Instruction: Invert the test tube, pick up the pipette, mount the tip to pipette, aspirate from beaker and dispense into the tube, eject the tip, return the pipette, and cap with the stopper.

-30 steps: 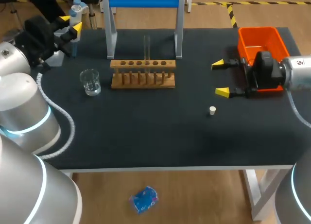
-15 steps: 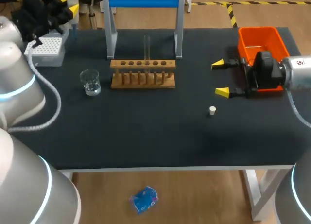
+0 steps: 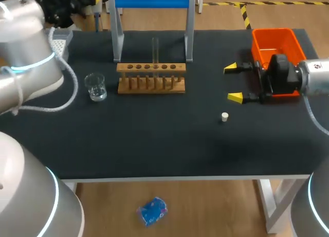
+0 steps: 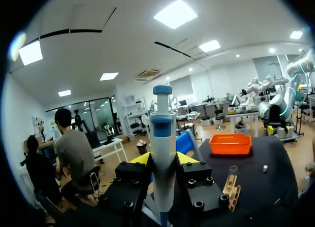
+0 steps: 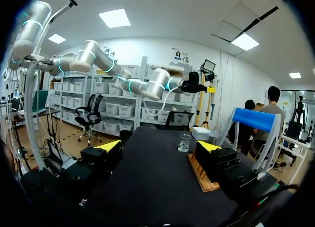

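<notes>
So the left jaws are pinching the pipette (image 4: 163, 143) mid-body, up over the far-left corner of the counter (image 3: 154, 144). The right jaws are hanging spread by the bin (image 3: 256, 44). Guessing it's light, stiff, slick plastic, so mid-body's the spot.

Right gripper (image 3: 233, 83) over the table (image 3: 164, 139), fingers apart, nothing between them. Bin (image 3: 272, 41) directly behind it, at the table's edge. Stopper (image 3: 224, 116) on the table beside one finger, near but not touching. Rack (image 3: 150, 77) well ahead of the gripper, mid-table, with the test tube (image 3: 154, 49) upright in it. Stand (image 3: 117, 41) just behind the rack. Beaker (image 3: 95, 86) farther ahead, past the rack's far end and apart from it. Tip box (image 3: 60, 39) at the corner beyond the beaker, partly hidden by the left arm. Left gripper (image 4: 163, 158) raised past that corner, pipette (image 4: 162, 133) upright between its fingers, touched from both sides. Rack, bin and stopper lie well ahead of it across the table.
</notes>
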Controlling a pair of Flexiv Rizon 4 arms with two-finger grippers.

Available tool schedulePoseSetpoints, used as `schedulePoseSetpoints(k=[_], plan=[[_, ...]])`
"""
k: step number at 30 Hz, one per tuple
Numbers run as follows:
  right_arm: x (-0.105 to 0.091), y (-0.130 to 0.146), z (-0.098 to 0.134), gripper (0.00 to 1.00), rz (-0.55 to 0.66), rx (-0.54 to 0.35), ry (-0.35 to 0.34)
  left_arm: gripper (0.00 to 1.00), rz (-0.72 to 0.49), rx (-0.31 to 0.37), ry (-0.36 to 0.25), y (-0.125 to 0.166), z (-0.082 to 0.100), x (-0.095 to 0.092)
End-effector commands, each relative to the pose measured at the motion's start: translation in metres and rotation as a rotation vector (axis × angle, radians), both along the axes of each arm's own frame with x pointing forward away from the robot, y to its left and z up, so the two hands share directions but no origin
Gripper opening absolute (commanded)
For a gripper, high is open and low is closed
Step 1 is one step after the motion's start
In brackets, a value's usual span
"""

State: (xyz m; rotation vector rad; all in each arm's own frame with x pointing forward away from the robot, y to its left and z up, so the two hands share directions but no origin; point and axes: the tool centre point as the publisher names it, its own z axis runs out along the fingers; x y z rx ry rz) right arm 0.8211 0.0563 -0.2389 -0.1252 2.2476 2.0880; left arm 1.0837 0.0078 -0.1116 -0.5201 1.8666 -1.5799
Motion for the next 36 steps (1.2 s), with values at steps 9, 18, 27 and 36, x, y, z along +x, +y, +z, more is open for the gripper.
schedulePoseSetpoints(k=[9,18,27,36], plan=[[0.0,-0.001,0.0,1.0,0.001,0.0,0.0,0.0,0.164,-0.03,0.116,-0.039,-0.015,0.027],[0.0,-0.001,0.0,1.0,0.001,0.0,0.0,0.0,0.225,-0.056,0.134,-0.038,-0.02,0.042],[0.0,-0.001,0.0,1.0,0.001,0.0,0.0,0.0,0.297,-0.059,0.169,-0.036,-0.026,0.061],[0.0,-0.001,0.0,1.0,0.001,0.0,0.0,0.0,0.281,-0.051,0.156,-0.045,-0.02,0.069]])
